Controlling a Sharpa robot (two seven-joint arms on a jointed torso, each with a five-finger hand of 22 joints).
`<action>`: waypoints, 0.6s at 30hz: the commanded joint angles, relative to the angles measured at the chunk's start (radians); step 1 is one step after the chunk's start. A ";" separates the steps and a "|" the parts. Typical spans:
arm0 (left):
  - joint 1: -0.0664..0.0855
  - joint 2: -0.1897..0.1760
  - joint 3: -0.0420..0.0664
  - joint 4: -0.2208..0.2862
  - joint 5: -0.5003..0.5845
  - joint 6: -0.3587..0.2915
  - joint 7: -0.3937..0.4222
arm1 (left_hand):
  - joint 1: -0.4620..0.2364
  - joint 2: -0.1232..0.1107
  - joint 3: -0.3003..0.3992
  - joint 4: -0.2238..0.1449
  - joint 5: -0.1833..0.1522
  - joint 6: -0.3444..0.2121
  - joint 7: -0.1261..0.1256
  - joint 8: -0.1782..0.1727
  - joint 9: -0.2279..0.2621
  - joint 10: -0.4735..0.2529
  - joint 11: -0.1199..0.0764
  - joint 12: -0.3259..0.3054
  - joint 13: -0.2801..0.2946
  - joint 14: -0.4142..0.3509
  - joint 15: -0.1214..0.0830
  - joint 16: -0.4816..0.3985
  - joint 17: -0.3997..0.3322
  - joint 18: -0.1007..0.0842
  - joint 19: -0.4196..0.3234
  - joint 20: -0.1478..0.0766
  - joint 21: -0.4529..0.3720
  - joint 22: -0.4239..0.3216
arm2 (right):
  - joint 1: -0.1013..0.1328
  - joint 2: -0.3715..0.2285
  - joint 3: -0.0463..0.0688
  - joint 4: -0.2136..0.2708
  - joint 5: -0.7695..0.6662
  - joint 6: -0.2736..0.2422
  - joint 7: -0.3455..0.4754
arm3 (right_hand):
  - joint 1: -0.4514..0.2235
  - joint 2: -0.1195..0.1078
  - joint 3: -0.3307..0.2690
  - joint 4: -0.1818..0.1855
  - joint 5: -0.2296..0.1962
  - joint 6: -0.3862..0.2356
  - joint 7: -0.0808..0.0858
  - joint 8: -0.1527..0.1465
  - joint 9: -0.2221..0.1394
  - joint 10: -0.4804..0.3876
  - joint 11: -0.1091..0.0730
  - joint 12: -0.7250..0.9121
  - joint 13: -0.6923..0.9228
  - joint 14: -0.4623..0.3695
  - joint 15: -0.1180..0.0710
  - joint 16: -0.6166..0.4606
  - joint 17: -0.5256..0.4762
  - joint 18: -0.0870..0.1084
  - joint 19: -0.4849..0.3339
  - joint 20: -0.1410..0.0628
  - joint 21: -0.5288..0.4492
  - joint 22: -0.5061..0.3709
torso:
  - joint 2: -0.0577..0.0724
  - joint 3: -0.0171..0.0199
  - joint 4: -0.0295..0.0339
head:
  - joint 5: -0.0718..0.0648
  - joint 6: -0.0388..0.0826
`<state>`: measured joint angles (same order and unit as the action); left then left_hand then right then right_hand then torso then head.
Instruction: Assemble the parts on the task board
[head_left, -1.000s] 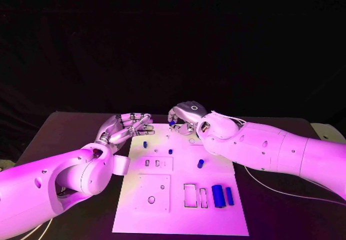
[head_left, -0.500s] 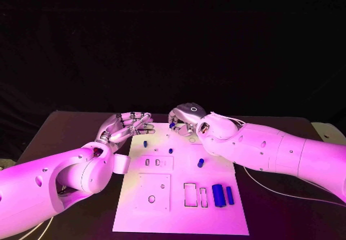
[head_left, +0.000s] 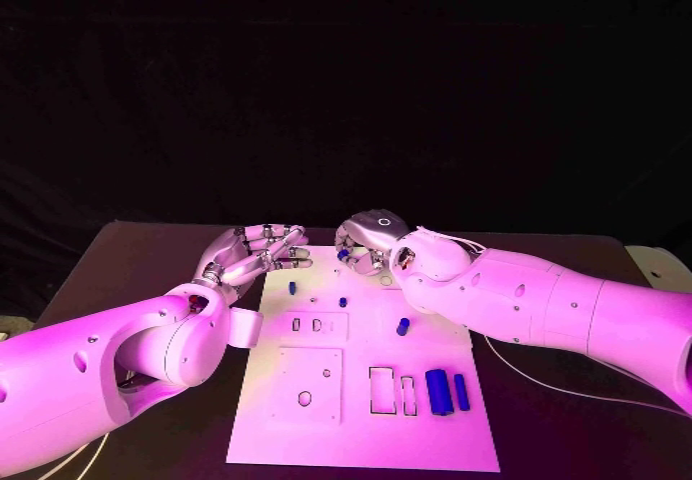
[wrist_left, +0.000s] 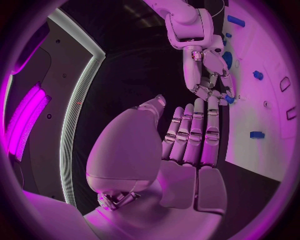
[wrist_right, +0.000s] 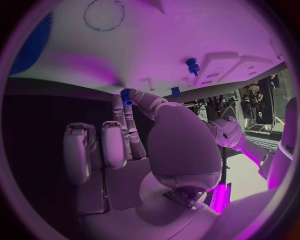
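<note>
The board (head_left: 361, 400) lies flat in the middle of the black table (head_left: 137, 260), its long side running away from the robot. On its near right part two long blue bars (head_left: 438, 391) lie side by side, next to two narrow upright slots (head_left: 381, 390). Farther up, a short blue peg (head_left: 402, 326) lies alone towards the right side, and two small blue pegs (head_left: 343, 301) stand nearer the far end; one of them is (head_left: 291, 288), close to the left edge.

At the far end of the board, the right hand (head_left: 369, 240) hangs fingers-down over the surface and pinches a small blue part (wrist_right: 127, 95) between its fingertips; in the right wrist view the part sits at the tip of the fingers, just above the white plate. The head view shows the same blue piece (head_left: 343, 255) under the hand.

The left hand (head_left: 255, 252) hovers at the board's far left corner, near the right hand but apart from it. Its fingers (wrist_left: 194, 132) lie straight and side by side, holding nothing.
</note>
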<state>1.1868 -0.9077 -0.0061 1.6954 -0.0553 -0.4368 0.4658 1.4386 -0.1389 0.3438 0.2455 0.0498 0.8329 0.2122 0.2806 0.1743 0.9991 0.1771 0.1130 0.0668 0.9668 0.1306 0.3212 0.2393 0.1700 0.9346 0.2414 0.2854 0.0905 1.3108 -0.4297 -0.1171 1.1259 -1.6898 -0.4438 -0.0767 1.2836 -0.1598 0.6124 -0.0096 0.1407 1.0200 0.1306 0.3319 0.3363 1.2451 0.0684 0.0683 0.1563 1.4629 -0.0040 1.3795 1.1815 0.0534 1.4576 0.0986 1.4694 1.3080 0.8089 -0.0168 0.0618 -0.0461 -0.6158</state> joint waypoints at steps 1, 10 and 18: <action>0.002 0.002 0.001 0.001 0.002 0.017 0.006 | -0.006 -0.002 0.006 0.000 0.003 -0.006 0.013 -0.003 -0.002 -0.003 0.001 -0.002 -0.001 0.003 0.003 -0.002 0.001 0.014 0.007 0.002 -0.002 -0.001 | -0.002 0.006 -0.001 -0.007 -0.005 0.021 0.000 | -0.014 0.000 0.003 0.005 0.001 -0.005 0.003 0.001 0.022 -0.002 0.002 -0.003 0.001 0.039 -0.003 0.005 -0.001 -0.013 0.001 0.001 -0.001 0.088 | 0.000 -0.0014 0.0002 | 0.000 0.000; 0.003 0.002 0.001 0.001 0.002 0.017 0.006 | -0.006 -0.002 0.006 0.000 0.003 -0.006 0.013 -0.003 -0.002 -0.003 0.001 -0.002 -0.001 0.003 0.003 -0.002 0.001 0.014 0.007 0.002 -0.002 -0.001 | -0.002 0.018 -0.001 -0.029 0.001 0.013 0.003 | -0.049 -0.046 0.008 0.020 -0.008 -0.117 0.056 -0.063 0.021 -0.162 0.052 -0.008 -0.035 0.009 0.039 -0.043 -0.099 0.014 -0.080 0.037 -0.076 -0.023 | 0.001 0.0000 -0.0007 | 0.001 0.001; 0.004 -0.002 0.001 -0.001 0.002 0.018 0.005 | -0.006 -0.002 0.006 0.000 0.003 -0.006 0.013 -0.003 -0.002 -0.003 0.001 -0.002 -0.001 0.003 0.003 -0.002 0.001 0.014 0.007 0.002 -0.002 -0.001 | -0.002 -0.026 -0.001 0.025 -0.007 -0.027 -0.004 | -0.051 -0.067 -0.024 0.017 0.004 -0.159 0.056 -0.098 0.016 -0.218 0.058 -0.005 -0.047 -0.001 0.044 -0.063 -0.136 0.025 -0.109 0.046 -0.113 -0.069 | 0.000 0.0016 -0.0024 | 0.003 0.002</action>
<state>1.1890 -0.9098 -0.0061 1.6934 -0.0551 -0.4363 0.4654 1.4386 -0.1389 0.3438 0.2455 0.0498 0.8329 0.2122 0.2806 0.1743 0.9991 0.1770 0.1130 0.0668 0.9668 0.1306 0.3212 0.2392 0.1701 0.9346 0.2414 0.2854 0.0906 1.3088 -0.4452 -0.1182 1.1380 -1.6863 -0.4476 -0.0767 1.2322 -0.2216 0.5942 0.0083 0.1388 0.8658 0.1879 0.2376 0.3522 1.0342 0.1286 0.0633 0.1101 1.4629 0.0357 1.3211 1.0462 0.0695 1.3516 0.1433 1.3592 1.2396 0.8095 -0.0160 0.0605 -0.0436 -0.6136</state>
